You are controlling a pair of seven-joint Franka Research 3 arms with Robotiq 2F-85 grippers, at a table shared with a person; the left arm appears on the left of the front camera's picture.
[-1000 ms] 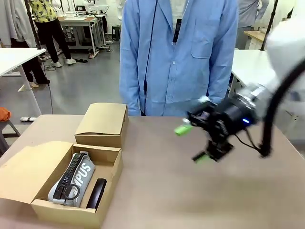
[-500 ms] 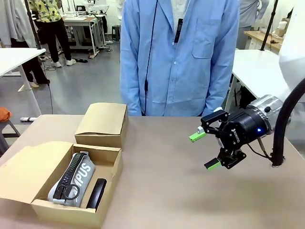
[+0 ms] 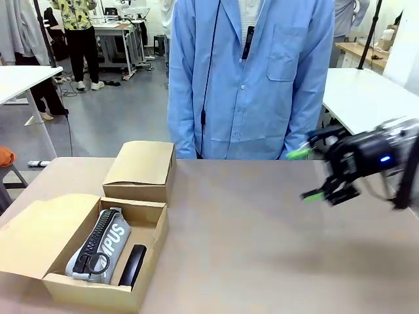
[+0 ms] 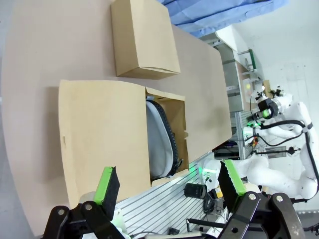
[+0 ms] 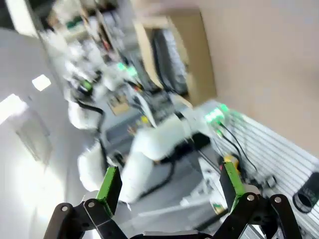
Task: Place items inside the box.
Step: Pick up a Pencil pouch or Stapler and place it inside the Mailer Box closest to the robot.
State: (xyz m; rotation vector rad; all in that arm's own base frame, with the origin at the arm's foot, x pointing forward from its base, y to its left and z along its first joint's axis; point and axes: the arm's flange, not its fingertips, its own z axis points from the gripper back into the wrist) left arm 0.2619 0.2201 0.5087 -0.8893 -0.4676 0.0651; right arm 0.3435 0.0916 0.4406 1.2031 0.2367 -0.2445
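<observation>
Fingers of the right gripper [image 3: 306, 174], at right, and left gripper [image 4: 169, 180] are standing apart, empty; grey "CAMPUS" pencil case [image 3: 105, 245] and black stapler [image 3: 133, 265] are lying in the box [image 3: 91, 294], lower left

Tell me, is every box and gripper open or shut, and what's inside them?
Big box: open, flaps spread, holding two things.
Small box: shut, on the table behind the big box.
Pencil case: lying in the big box.
Stapler: lying in the big box, beside the pencil case.
Right gripper: open, empty, above the table.
Left gripper: open, empty.
</observation>
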